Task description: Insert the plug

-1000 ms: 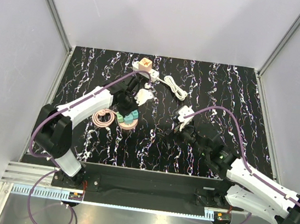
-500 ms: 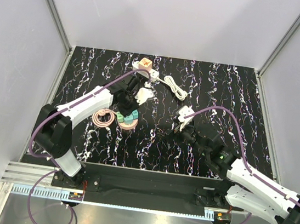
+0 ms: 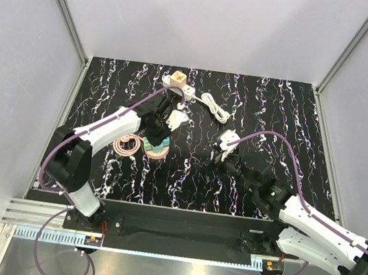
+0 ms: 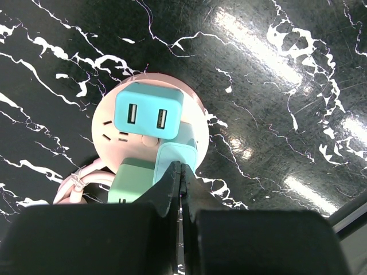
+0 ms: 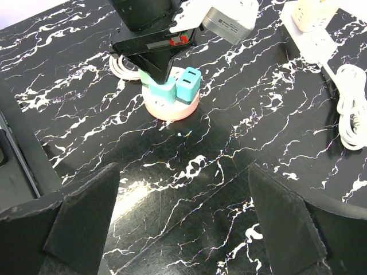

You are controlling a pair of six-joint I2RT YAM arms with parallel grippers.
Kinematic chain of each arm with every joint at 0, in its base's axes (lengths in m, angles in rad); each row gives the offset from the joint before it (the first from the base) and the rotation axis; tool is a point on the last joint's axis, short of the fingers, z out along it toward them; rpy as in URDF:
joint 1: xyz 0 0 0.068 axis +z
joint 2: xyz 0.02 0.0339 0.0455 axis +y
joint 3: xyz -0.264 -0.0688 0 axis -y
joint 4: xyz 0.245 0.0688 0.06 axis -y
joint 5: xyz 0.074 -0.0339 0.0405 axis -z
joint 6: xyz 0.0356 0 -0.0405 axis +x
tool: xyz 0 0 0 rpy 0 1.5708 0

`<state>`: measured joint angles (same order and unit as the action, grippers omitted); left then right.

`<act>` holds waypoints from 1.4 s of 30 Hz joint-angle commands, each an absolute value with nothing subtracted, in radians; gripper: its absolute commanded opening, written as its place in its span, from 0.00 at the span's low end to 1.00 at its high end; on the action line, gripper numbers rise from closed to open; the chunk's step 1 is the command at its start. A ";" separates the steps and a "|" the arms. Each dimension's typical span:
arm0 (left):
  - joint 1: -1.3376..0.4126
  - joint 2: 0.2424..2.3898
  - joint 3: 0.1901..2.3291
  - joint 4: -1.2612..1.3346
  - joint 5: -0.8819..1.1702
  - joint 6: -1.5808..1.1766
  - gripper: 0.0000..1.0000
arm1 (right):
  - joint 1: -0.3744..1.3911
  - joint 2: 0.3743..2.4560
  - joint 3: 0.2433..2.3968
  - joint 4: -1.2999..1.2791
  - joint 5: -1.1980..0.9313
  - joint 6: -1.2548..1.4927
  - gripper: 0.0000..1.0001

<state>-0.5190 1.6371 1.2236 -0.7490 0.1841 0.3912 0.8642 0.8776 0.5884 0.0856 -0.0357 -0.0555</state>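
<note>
Nearest, the right gripper [image 5: 183, 169] hangs wide open. Farther on, the left gripper [image 4: 180, 172] has its fingers pressed together, tips on the light-blue plug [image 4: 136, 179] in the round pink socket [image 4: 106, 123] — seemingly not fully seated. An off-centre push could tilt the plug, or slide the unheld socket toward the white power strip [image 3: 178, 81].

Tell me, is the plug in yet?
Nearly, I think. The blue plug sits on the round socket. The left gripper, fingers shut, has its tips on the light-blue plug beside it, perhaps pushing it in. Whether that one is fully in, I cannot tell. The right gripper hangs open, holding nothing.
</note>
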 commanded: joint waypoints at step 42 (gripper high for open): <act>-0.523 1.563 1.350 -0.732 -0.057 0.267 0.00 | 0.870 0.871 0.618 0.097 -0.018 -0.049 1.00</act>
